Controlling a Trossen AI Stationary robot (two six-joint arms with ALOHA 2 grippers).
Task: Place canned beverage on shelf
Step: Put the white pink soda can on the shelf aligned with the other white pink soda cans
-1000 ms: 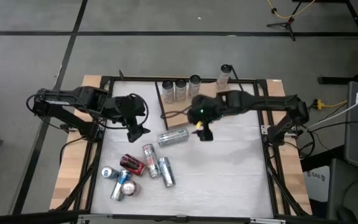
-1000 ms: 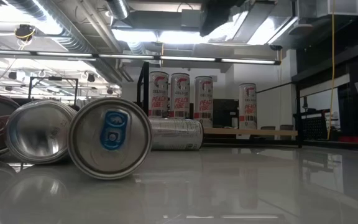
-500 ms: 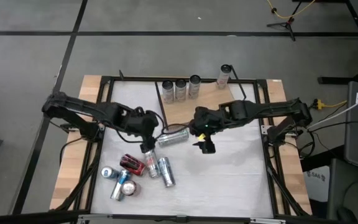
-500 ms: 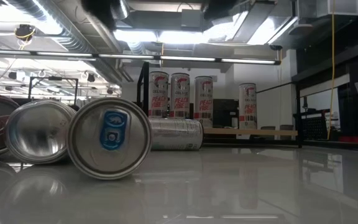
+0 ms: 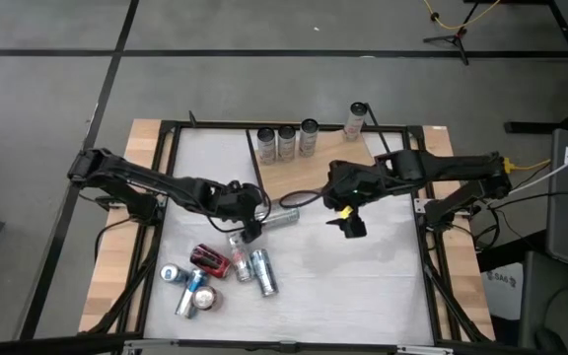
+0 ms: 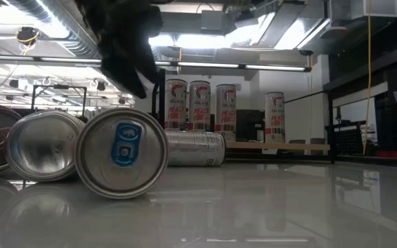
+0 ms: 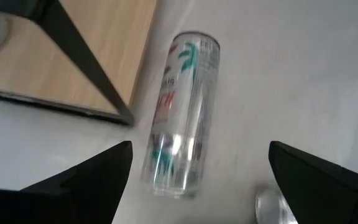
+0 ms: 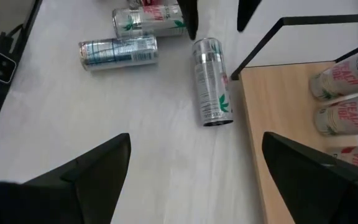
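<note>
The left gripper (image 5: 248,229) is hanging over the silver can (image 5: 282,218) that is lying on its side on the white tabletop (image 5: 383,276), just beside the near corner of the shelf (image 5: 304,170); its fingers (image 7: 79,186) are standing wide apart with nothing between them, and in the left wrist view the silver can (image 7: 182,115) is showing in the gap between them, which suggests the arm is lining up to take it across its body. The right gripper (image 5: 351,224) is waiting over bare table near the shelf's front edge, its fingers (image 8: 73,180) likewise spread and empty; it seems to be keeping out of the way, leaving the can to the left arm.

Three upright cans (image 5: 286,141) are standing in a row at the far edge of the shelf, and a fourth can (image 5: 357,119) is standing apart toward the far right corner; the board's middle and front are lying bare, so there is room for more. A cluster of loose cans (image 5: 210,271) is lying near the table's front left, well apart from the shelf; in the low view a blue-tabbed can (image 6: 121,162) is filling the foreground, and how many lie behind it is hard to tell.

The can is lying flat, so it will probably need turning upright before going on the board.
</note>
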